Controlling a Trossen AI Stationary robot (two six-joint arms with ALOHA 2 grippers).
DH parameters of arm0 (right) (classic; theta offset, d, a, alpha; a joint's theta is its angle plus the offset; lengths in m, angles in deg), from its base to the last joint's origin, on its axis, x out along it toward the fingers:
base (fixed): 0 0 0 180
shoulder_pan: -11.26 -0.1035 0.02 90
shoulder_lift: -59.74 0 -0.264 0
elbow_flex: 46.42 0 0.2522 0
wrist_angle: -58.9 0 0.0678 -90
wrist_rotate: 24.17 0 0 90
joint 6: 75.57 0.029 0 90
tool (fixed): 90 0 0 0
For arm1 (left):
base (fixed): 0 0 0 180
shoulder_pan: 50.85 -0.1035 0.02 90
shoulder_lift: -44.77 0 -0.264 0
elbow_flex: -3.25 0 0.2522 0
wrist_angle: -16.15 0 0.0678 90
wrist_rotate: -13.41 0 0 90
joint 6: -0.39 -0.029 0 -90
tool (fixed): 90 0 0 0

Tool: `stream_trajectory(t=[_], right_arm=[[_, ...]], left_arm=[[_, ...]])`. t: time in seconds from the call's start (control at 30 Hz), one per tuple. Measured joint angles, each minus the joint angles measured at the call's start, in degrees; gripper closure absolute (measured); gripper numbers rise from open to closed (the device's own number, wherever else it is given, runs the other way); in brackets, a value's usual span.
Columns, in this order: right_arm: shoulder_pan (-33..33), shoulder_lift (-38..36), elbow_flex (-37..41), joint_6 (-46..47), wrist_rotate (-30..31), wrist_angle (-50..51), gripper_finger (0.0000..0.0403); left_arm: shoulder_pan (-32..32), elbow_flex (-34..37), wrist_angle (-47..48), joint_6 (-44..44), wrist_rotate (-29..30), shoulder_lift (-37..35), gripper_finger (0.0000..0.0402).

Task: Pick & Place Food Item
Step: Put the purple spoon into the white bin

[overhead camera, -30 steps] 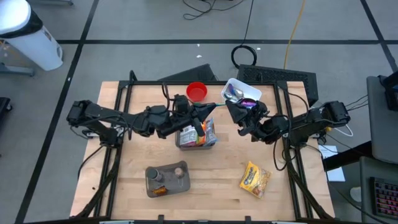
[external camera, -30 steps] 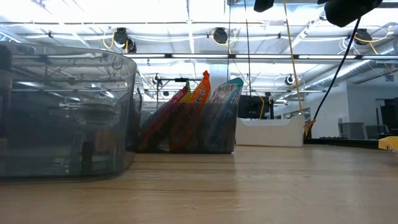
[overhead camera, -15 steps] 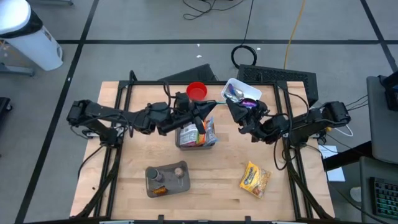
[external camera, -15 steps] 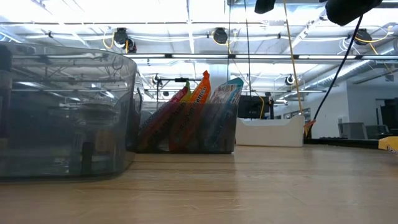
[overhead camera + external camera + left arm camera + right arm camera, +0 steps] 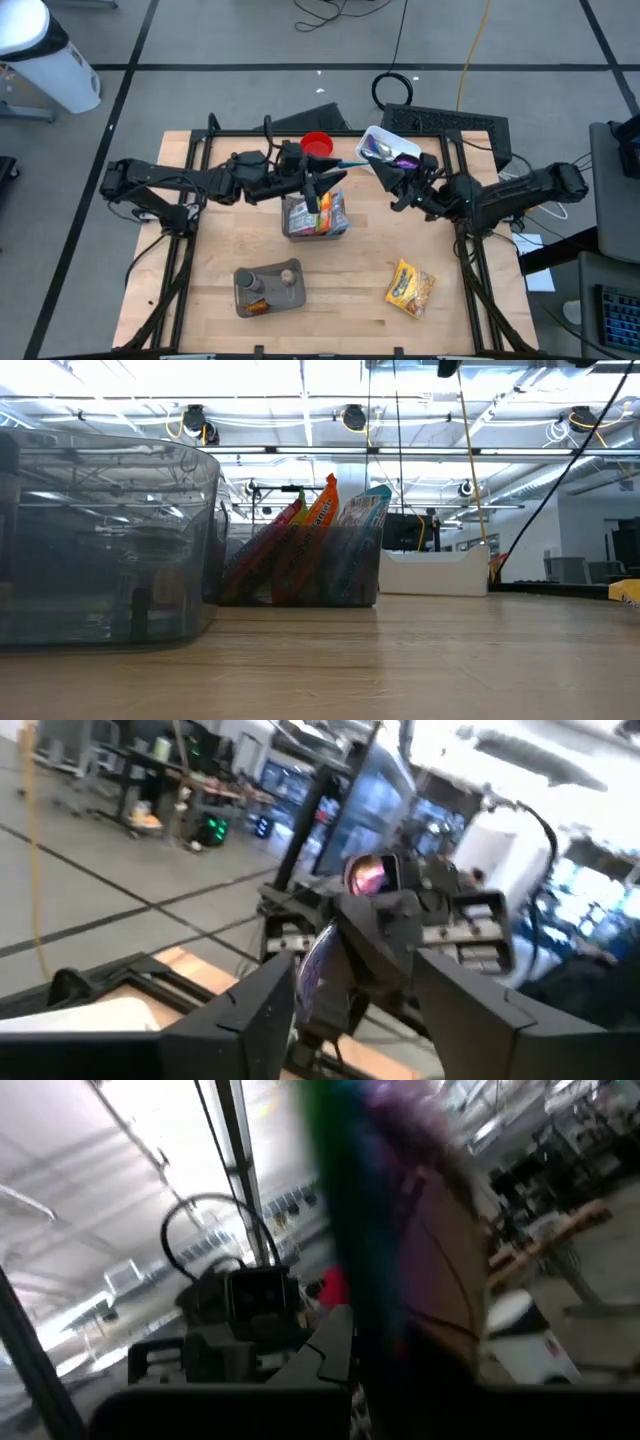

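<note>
The left gripper (image 5: 326, 186) has just let go, its fingers now apart. The right gripper (image 5: 400, 172) has its fingers closed on the colourful item (image 5: 388, 160), over the white tray (image 5: 375, 138). The handover is still under way.

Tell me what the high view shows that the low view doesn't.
Only the high view shows both arms: the left end effector above the snack bin and the right end effector holding a purple and teal item near the white tray, plus the red bowl. Only the low view shows ceiling lights and room behind. Both show the snack bin, white tray and wooden table.
</note>
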Motion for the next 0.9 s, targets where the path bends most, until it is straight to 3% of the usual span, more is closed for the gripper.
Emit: stream_trajectory(t=[0.2,0.33,0.57,0.9], right_arm=[[1.1,-4.6,0.2,6.8,-3.3,14.0,0.0403],[3.3,-5.8,0.1,12.7,-11.2,17.3,0.0403],[6.0,-5.7,0.1,17.5,-21.8,18.4,0.0403],[8.7,-3.5,-0.6,21.0,-31.6,20.1,0.0403]], left_arm=[[-2.3,-0.2,5.1,2.5,-9.4,-2.0,0.0177],[-3.8,-0.2,8.4,4.3,-15.4,-1.8,0.0177],[-4.3,-0.1,14.1,4.4,-16.8,-1.8,0.0176],[-4.3,-0.1,17.0,6.5,-20.1,-1.3,0.0176]])
